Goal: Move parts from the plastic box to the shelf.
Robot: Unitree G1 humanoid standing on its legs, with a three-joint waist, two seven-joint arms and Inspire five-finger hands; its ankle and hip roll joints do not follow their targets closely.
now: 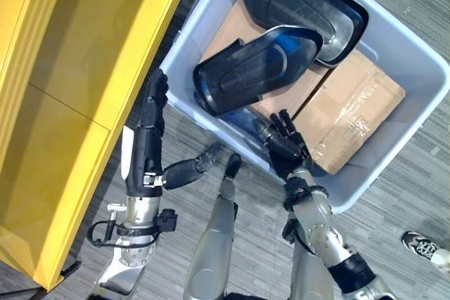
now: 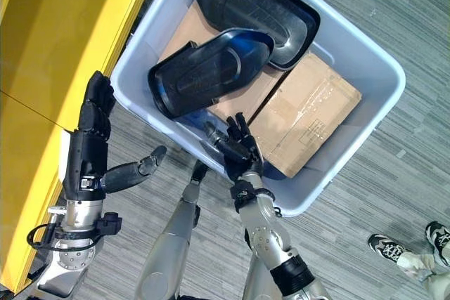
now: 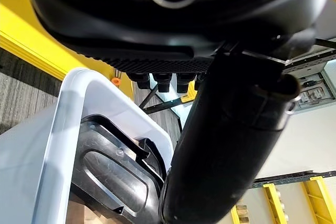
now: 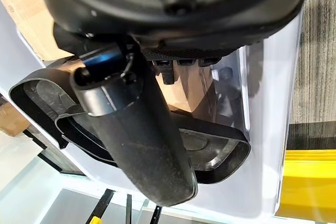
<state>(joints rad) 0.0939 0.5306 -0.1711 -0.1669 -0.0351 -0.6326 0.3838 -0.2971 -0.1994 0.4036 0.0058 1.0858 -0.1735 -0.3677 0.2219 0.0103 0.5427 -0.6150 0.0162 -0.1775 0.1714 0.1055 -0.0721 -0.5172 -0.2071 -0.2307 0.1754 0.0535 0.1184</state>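
Two black parts (image 1: 256, 68) (image 1: 302, 5) in plastic box (image 1: 415, 54); left hand (image 1: 148, 138), right hand (image 1: 285, 147) both spread, empty.

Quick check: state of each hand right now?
Left hand: open, fingers straight, holding nothing, beside the plastic box.
Right hand: open, fingers relaxed, empty, over the box's near rim.

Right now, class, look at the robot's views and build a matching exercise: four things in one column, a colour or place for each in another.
1. plastic box
2. shelf
3. left hand
4. right hand

a. yellow
b. pale blue-grey, holding black parts and cardboard boxes
c. over the box's near rim
d. between shelf and box, fingers straight

Pairs: 1-b, 2-a, 3-d, 4-c
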